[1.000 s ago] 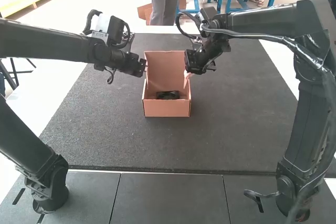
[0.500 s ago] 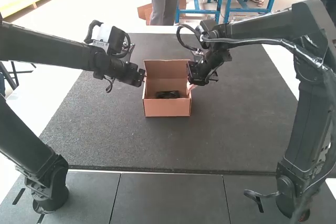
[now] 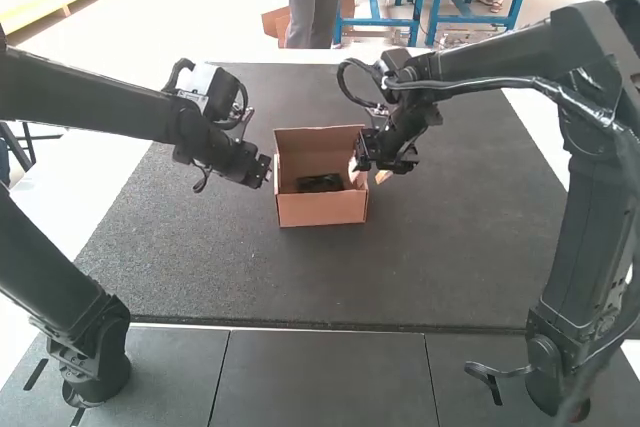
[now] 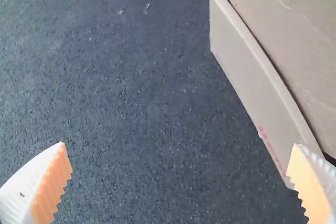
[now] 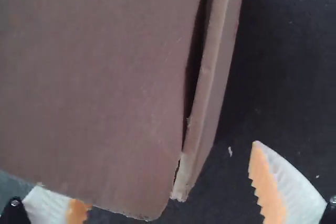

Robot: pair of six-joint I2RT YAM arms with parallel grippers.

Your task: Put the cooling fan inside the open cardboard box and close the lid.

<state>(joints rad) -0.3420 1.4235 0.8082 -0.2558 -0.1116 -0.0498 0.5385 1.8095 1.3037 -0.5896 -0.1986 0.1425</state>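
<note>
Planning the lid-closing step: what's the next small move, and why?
Probably close the right gripper on the side flap it straddles, ready to fold it in. The fan already lies in the box, the top is open, and the left gripper sits open beside the opposite wall.

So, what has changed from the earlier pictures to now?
Both tools came down: the left tool beside the left wall of the cardboard box, the right tool to its right side flap. The rear flap stands lower than before. The cooling fan stays inside; the box remains open.
</note>
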